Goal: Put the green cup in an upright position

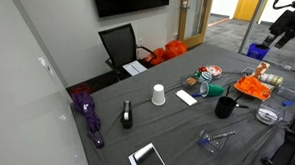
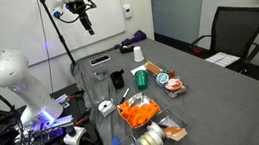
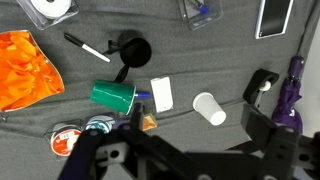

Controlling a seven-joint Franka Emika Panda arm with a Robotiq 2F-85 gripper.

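The green cup [image 3: 113, 96] lies on its side on the grey tablecloth, beside a white card [image 3: 162, 93]. It also shows in both exterior views [image 1: 216, 89] [image 2: 141, 78]. My gripper [image 3: 190, 140] is open and empty, high above the table, with its fingers framing the white cup [image 3: 209, 108]. The gripper shows well above the table's end in an exterior view [image 2: 87, 24]. The black mug [image 3: 133, 50] stands close to the green cup.
An orange bag [image 3: 25, 70], a marker [image 3: 88, 48], two round tins [image 3: 67, 140], a tape roll [image 3: 52, 8], a purple umbrella [image 3: 292, 90] and a tablet [image 3: 275, 15] lie on the table. A chair [image 1: 121, 44] stands at the far end.
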